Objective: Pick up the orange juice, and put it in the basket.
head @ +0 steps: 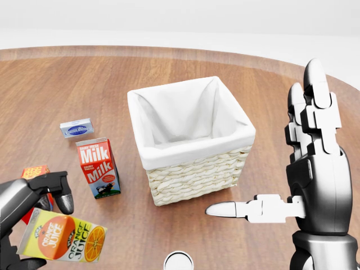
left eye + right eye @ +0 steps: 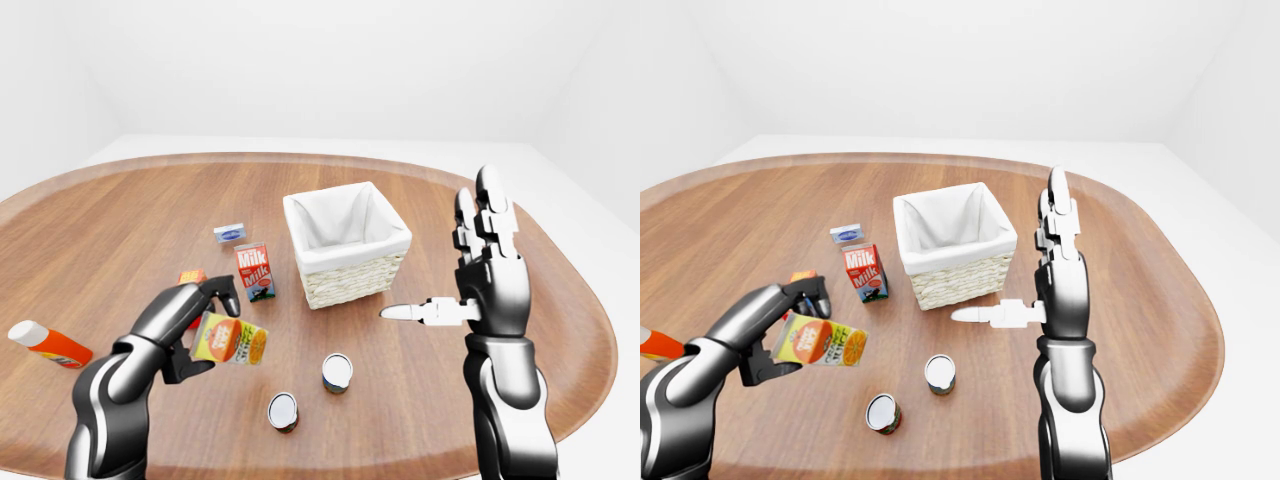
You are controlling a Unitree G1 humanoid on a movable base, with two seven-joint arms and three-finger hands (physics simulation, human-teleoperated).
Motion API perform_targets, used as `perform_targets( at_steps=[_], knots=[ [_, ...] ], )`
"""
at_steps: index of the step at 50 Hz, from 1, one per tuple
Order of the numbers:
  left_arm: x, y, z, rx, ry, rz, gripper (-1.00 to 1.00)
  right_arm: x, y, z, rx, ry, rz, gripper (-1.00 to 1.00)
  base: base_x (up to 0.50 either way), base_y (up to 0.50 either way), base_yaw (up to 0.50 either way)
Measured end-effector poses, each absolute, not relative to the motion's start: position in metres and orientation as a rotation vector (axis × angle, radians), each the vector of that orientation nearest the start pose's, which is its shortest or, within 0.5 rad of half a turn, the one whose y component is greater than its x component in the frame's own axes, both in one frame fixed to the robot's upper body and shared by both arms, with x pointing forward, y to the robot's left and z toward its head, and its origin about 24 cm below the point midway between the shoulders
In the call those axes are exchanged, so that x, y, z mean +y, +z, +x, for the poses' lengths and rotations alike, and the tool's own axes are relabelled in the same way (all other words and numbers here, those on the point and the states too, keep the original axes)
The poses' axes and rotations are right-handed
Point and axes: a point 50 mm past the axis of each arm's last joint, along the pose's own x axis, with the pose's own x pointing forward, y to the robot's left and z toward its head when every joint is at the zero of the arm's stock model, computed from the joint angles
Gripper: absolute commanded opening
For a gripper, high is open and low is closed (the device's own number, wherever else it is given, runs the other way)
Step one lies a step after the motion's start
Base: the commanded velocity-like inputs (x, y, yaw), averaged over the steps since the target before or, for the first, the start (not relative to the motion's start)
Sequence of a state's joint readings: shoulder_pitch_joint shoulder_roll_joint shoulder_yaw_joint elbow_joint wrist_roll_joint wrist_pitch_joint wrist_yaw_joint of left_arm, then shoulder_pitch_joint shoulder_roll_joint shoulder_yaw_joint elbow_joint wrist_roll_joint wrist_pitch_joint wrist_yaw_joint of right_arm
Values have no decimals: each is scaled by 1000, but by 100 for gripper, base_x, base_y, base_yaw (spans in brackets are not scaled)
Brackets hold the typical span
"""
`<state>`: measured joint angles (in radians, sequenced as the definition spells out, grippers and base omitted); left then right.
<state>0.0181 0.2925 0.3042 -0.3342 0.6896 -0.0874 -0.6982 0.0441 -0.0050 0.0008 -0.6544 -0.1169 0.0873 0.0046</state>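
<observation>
The orange juice carton (image 2: pixel 230 340) is yellow and orange and lies tilted in my left hand (image 2: pixel 192 330), whose fingers close round its left end; it is held just above the wooden table (image 2: pixel 120 220) at lower left. It also shows in the head view (image 1: pixel 62 242). The wicker basket (image 2: pixel 346 243) with a white cloth liner stands open at the table's middle, to the upper right of the carton. My right hand (image 2: pixel 480 270) is open, fingers pointing up, thumb out to the left, just right of the basket and holding nothing.
A red milk carton (image 2: pixel 255 272) stands left of the basket, with a small blue box (image 2: pixel 229 234) above it and an orange box (image 2: pixel 191 277) behind my left hand. Two cans (image 2: pixel 337 372) (image 2: pixel 283 411) stand below the basket. A red-orange bottle (image 2: pixel 48 343) lies at far left.
</observation>
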Motion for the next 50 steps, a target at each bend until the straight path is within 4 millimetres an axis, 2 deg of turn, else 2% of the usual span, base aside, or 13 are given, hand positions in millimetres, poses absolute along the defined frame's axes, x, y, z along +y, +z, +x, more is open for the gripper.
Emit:
perform_targets(
  at_steps=[19,35,50],
  knots=[
    [220,147,222,-124,-259,1073,-100,-152,169,213,-517,-45,-121,100,0,0,0],
    [209,187,218,-331,-236,1098,-100,-151,172,212,-533,-42,-123,100,0,0,0],
    [199,213,209,-485,-231,1112,-100,-150,175,211,-546,-39,-125,100,0,0,0]
  ],
)
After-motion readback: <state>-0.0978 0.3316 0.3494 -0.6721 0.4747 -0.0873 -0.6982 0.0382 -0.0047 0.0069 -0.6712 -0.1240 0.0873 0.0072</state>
